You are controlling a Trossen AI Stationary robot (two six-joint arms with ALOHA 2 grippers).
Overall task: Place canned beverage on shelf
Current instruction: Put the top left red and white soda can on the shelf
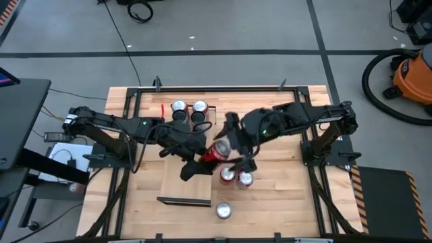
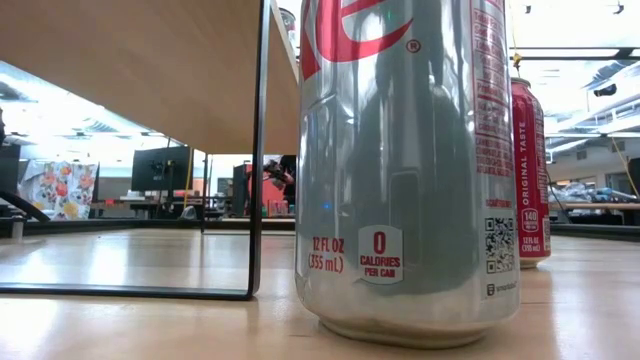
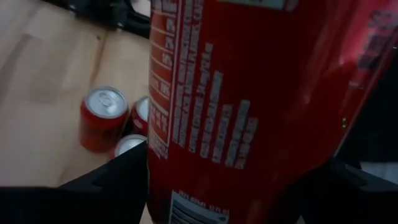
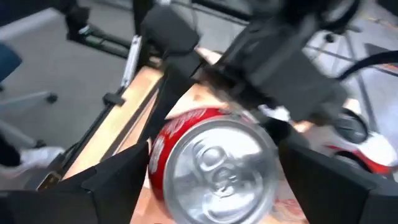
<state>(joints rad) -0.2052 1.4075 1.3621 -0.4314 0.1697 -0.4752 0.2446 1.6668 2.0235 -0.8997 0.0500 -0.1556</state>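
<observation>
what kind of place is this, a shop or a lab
Most likely a robotics lab or workshop, not a shop: a planked worktable on bare concrete, an orange shop vacuum beside it, and desks with monitors in the room behind.

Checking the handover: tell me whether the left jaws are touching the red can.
Yes, they are touching it. In the left wrist view the red can fills the space between the left gripper's jaws.
</observation>
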